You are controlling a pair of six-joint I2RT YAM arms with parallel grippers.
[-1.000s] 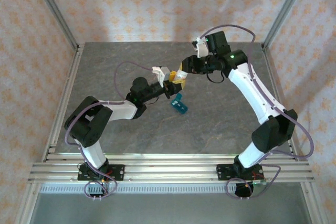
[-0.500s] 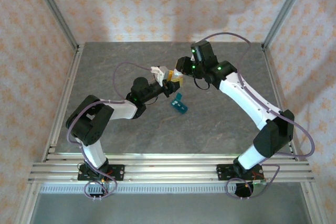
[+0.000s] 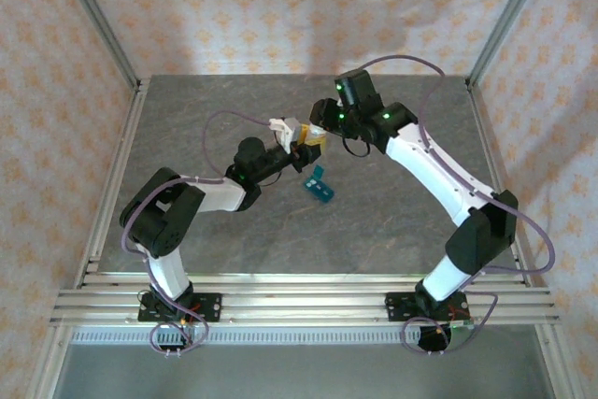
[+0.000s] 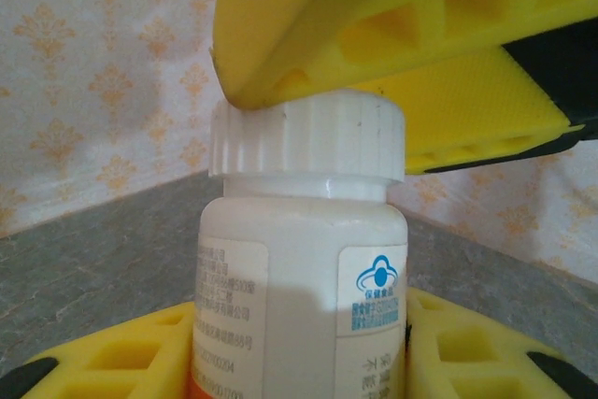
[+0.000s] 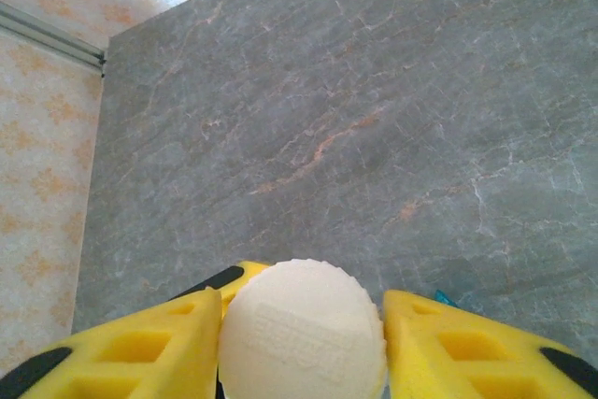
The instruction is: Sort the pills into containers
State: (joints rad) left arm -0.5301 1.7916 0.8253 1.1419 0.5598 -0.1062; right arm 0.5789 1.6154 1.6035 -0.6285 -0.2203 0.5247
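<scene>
In the left wrist view the left gripper (image 4: 299, 366) clamps the bottle (image 4: 299, 259) upright, lower centre. The right wrist view has the right gripper (image 5: 303, 313) hugging its cap (image 5: 301, 348), though I cannot tell if it pinches. The top view adds the pill box (image 3: 320, 185) mid-frame on the table (image 3: 392, 221).

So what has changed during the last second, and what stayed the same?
The right arm turned its wrist above the white bottle. The right gripper straddles the cap; whether it grips is unclear. The left gripper kept holding the bottle in place, and the teal pill box stayed on the table.
</scene>
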